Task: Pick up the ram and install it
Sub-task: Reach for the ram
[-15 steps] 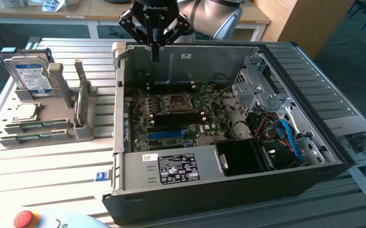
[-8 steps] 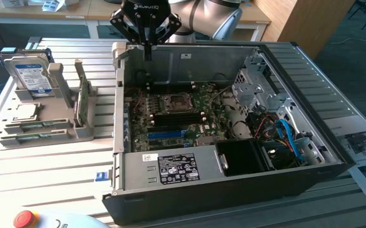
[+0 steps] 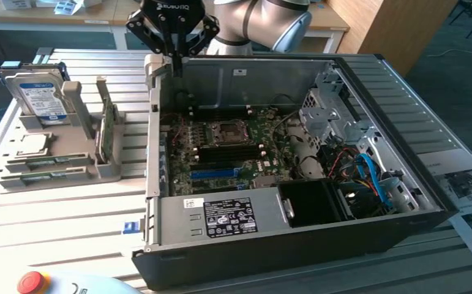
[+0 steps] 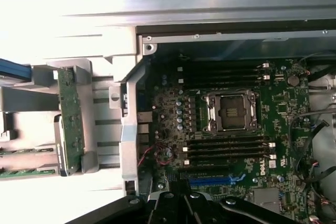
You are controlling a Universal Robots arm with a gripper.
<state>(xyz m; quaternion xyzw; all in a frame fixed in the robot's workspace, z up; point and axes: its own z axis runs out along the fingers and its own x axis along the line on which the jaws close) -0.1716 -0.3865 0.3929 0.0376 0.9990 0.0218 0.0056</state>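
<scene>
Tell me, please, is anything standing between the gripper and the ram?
Yes, the left wall of the case is. The gripper hangs shut and empty above a corner of the computer case. The ram stands upright in its grey holder outside that wall, its top edge uncovered.

White lettering on the gripper [image 3: 176,68] body, above the case [image 3: 284,251] rear wall, reads roughly "ROBOTIQ". Inside the case, the motherboard [image 4: 283,108] bears a white "DELL" mark just beside its blue slot [image 4: 210,180]. The black label [image 3: 230,217] on the power supply [image 3: 179,223] at the case front and the drive [image 3: 40,92] sticker beside the case are too small to read.
</scene>
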